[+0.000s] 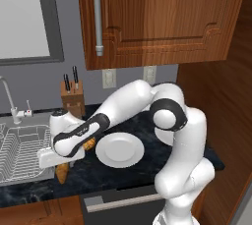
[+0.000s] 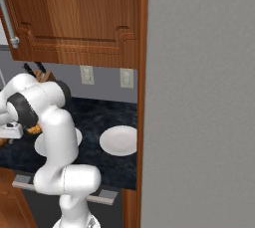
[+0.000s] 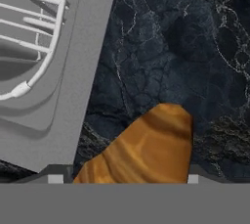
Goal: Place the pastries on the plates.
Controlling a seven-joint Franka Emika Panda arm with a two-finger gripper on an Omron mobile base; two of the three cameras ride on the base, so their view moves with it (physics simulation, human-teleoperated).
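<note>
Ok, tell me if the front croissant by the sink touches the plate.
Apart. The left base view shows bare dark counter between the croissant and the plate.

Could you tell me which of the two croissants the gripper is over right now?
The front croissant by the sink's edge, beneath the gripper; the other croissant lies beside the plate.

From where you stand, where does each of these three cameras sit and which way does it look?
Left base view: behind the arm's left, looking forward and down at the counter, plate, sink rack; the arm rises from lower right.
Right base view: behind the arm's right, beside a cabinet side; the arm rises from lower left.
Hand view: on the hand, looking down at a croissant between the tool's tips.
Both base views share the plate, knife block and outlets.
</note>
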